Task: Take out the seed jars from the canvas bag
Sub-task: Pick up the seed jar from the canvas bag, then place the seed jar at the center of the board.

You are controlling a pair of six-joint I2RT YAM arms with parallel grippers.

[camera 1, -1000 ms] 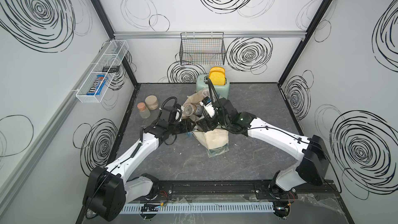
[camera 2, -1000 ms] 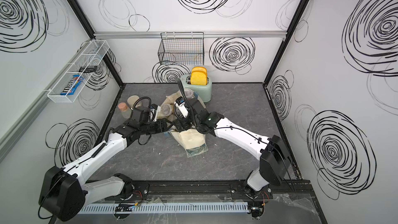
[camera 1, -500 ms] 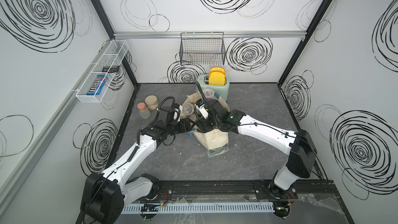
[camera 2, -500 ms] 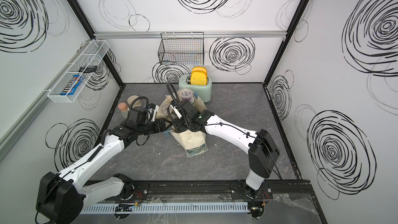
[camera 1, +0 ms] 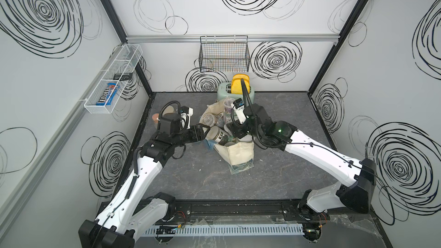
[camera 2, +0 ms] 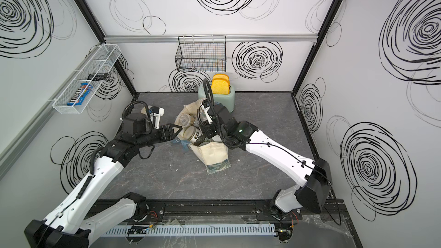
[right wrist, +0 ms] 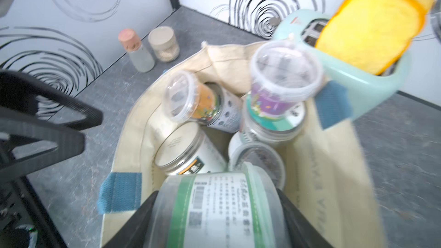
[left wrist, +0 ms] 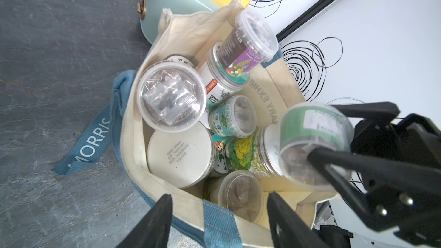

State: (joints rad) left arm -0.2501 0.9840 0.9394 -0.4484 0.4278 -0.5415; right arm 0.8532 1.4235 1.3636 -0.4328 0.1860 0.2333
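Seed jars point(left wrist: 170, 96): nearly all lie heaped in the open mouth of the canvas bag point(camera 1: 239, 155). The bag stands mid-desk, just near of the mint toaster point(camera 1: 235, 91). Two jars already stand out on the desk point(camera 1: 286, 175), near the left wall.

Change over the last second: the right arm rose a little over the bag. The right pincer point(right wrist: 214, 213), spread wide a second ago, has come together on a green-banded tub point(left wrist: 315, 137). It is now clamped across the tub's wall. The tub lies on its side at the bag's right rim, above the other jars; whether it is fully clear of them, cannot tell. The left pincer point(left wrist: 219, 196) has risen: fingers apart, holding nothing, poised at the bag's left rim.

Meaning: the grasp looks done. Lift-out and set-down on the desk remain for this tub, then roughly ten more jars. The right wrist view is smeared, so that arm is probably moving.

Writing:
- Blue strap point(left wrist: 93, 139): "MORRIS", white letters.
- Bag side panel: "…ARY EXHIB…", the rest folded out of sight.
- Held tub: green band, white label with barcode and QR square; small print not legible.
- Purple-labelled cup point(left wrist: 248, 44): grain motif, text too small.
- Metal-ended jar point(left wrist: 180, 156): stamped code lines, not legible.
- Blue packet point(camera 1: 105, 96) in the wire shelf point(camera 1: 95, 109) on the left wall: looks like "m&m's".
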